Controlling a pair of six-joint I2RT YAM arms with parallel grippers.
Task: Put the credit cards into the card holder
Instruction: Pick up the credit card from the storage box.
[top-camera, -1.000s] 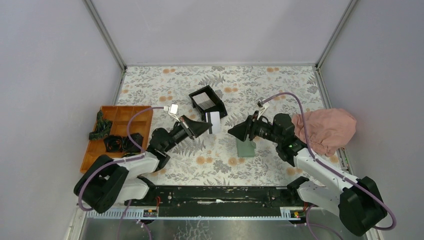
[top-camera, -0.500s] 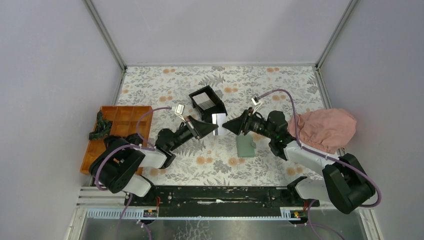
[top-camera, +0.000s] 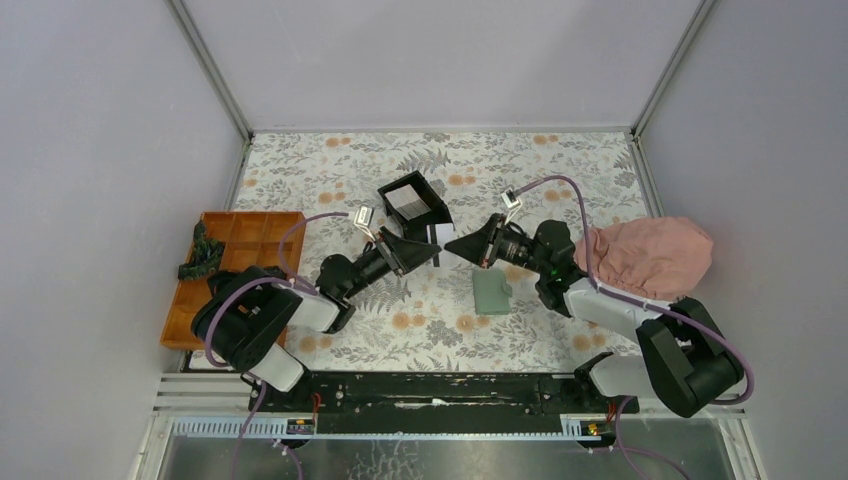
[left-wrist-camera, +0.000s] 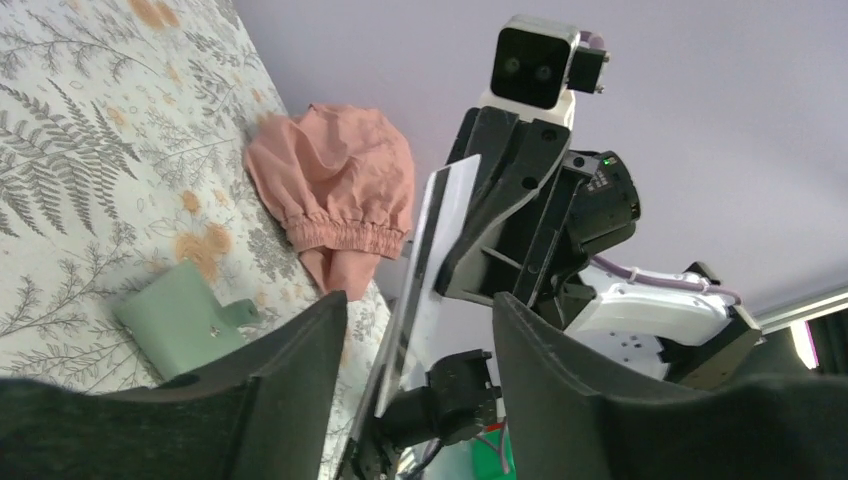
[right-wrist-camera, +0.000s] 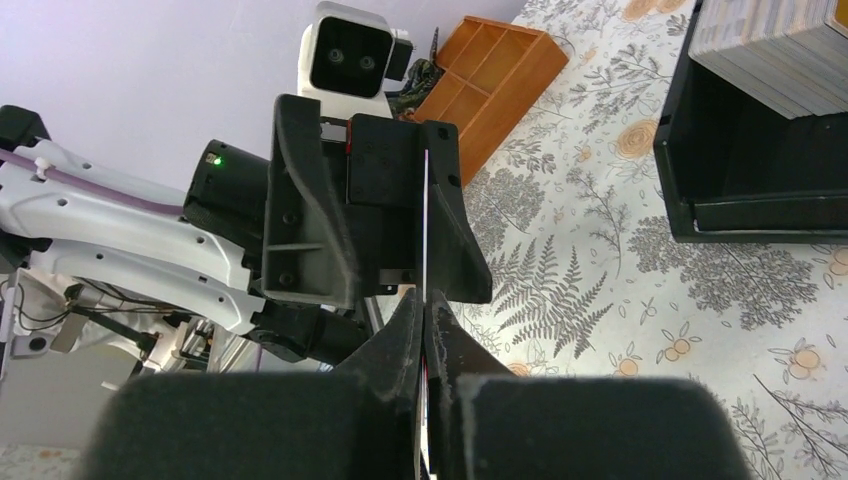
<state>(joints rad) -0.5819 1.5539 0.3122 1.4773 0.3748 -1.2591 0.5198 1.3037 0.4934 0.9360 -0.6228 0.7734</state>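
Observation:
A pale credit card (top-camera: 431, 236) stands on edge in the air between the two gripper tips. My right gripper (right-wrist-camera: 424, 305) is shut on it, and the card shows as a thin white line (right-wrist-camera: 425, 215) running up from the pinched jaws. My left gripper (left-wrist-camera: 420, 300) is open, its fingers standing either side of the same card (left-wrist-camera: 428, 250) with gaps on both sides. The sage-green card holder (top-camera: 491, 291) lies closed and flat on the table below the right gripper, also seen as the green wallet (left-wrist-camera: 180, 315). More credit cards (right-wrist-camera: 770, 40) are stacked in the black box.
The black open-top box (top-camera: 415, 203) stands behind the grippers. An orange compartment tray (top-camera: 235, 265) with dark items sits at the left edge. A pink cloth (top-camera: 650, 255) is bunched at the right, beside the right arm.
The right gripper moved in and shut on the card. The left gripper, which was shut on the card, has opened around it.

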